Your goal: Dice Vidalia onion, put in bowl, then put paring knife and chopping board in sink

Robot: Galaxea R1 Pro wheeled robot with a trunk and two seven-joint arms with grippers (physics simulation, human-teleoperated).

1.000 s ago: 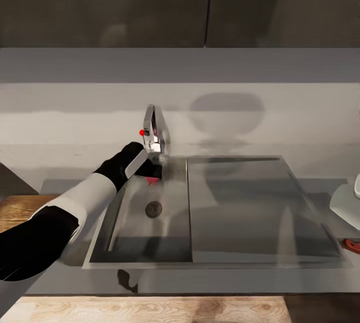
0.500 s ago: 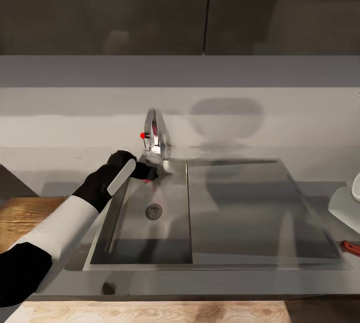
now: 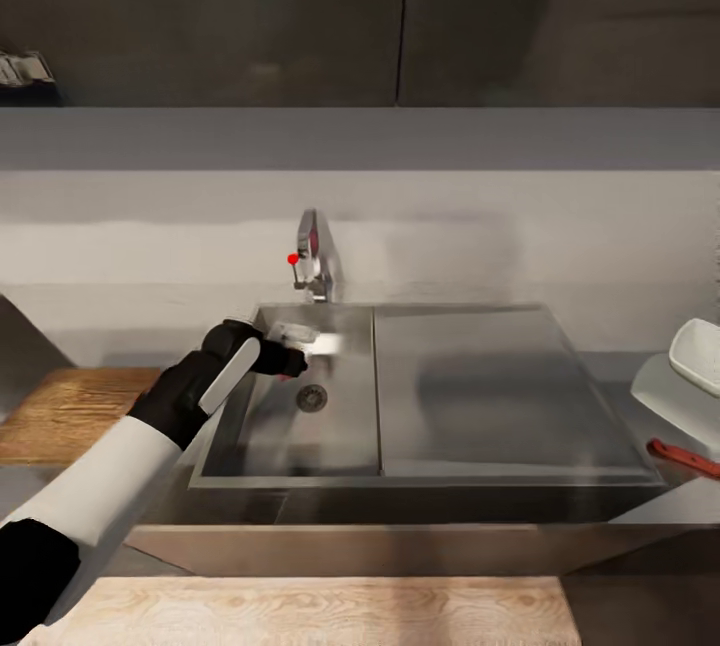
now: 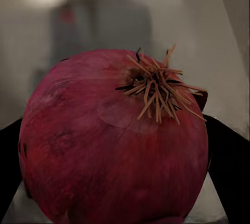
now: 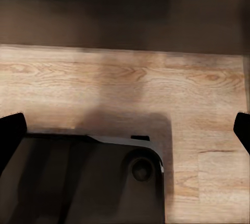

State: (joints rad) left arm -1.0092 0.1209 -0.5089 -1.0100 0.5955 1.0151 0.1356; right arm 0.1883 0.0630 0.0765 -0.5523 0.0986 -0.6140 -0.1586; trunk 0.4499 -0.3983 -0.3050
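The onion (image 4: pixel 117 140) is a deep crimson globe with a papery, faintly veined skin and a tuft of dry straw-coloured roots at its crown (it looks red rather than pale). It sits between the two dark fingers (image 4: pixel 229 172) of the left tool (image 3: pixel 290 358), which press on its flanks, closed just to the onion's width. In the head view that tool hangs left of centre, over the back of the sink (image 3: pixel 560 346), a brushed steel basin with a round drain (image 3: pixel 312 397) and a flat drainboard, below the chrome tap (image 3: pixel 315 251) with its red knob. At the right edge lies a white rounded bowl (image 3: pixel 700 351) on the grey tabletop (image 3: pixel 640 516). The right tool (image 5: pixel 125 130) faces pale, grained wood floor (image 5: pixel 125 83), fingers far apart and holding nothing.
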